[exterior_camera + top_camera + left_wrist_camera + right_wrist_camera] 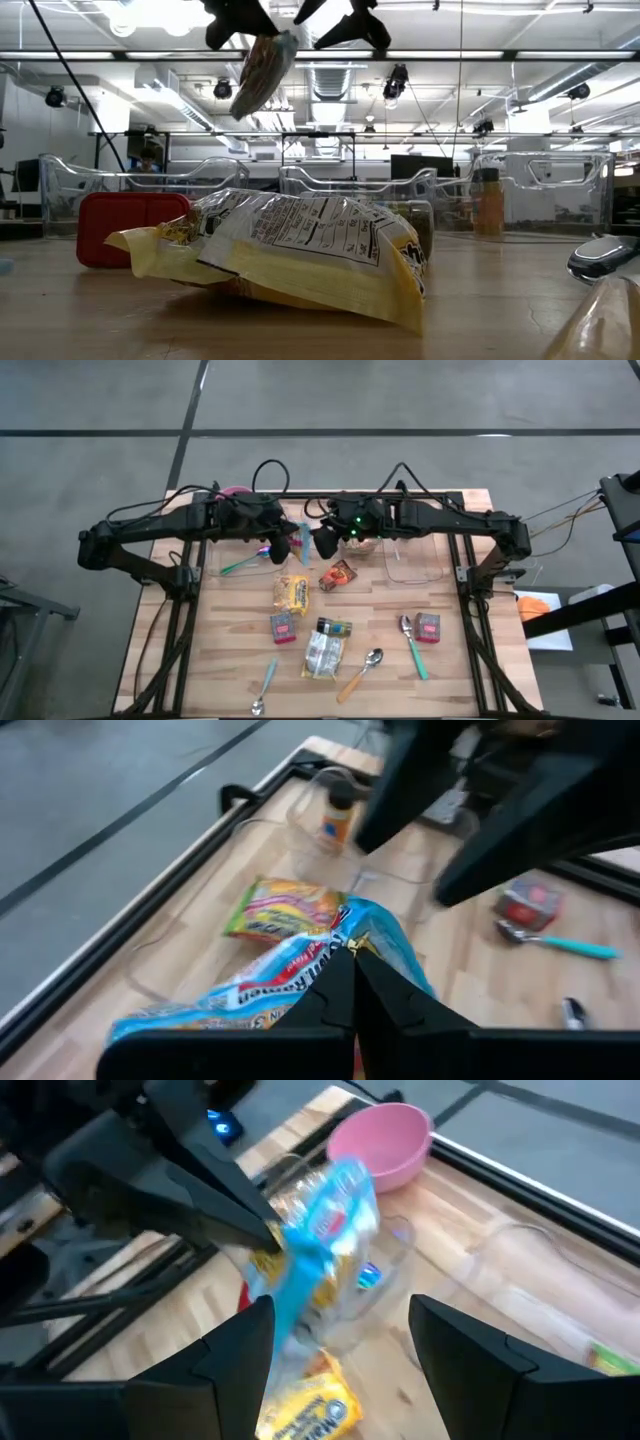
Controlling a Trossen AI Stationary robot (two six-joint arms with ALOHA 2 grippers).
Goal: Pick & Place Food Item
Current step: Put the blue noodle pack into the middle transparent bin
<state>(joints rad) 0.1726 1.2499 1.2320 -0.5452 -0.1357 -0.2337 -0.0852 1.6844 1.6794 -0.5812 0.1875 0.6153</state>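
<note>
Two Arms Meet Above the Table, One Carrying a Snack Bag

Two dark arms reach toward each other at upper centre of the high view. The left gripper (283, 550) is pinched on a blue snack bag (303, 543), which hangs just beside the right gripper (322, 540). Below them on the wooden table (230, 660) lie a yellow packet (291, 593), an orange packet (338, 575), two red packets, a clear packet (323, 653) and several spoons.

In the low view, the bag (262, 70) dangles at upper centre from the left gripper (240, 22), well above the table. The right gripper (345, 25) hangs just beside it at the top edge, fingers spread. A crumpled yellow packet (300, 250) fills the middle of the frame, with a red packet (125, 225) behind it at left.

From the left wrist view, the fingers are pressed together on the bag's top edge (300, 980) at lower centre; a green-and-yellow packet (285, 907) lies in a clear bin beyond.

From the right wrist view, the fingers (235, 1355) stand apart at the bottom of the frame, touching nothing. The bag (315, 1230) hangs at centre, and a pink bowl (385, 1140) sits at upper centre.
</note>
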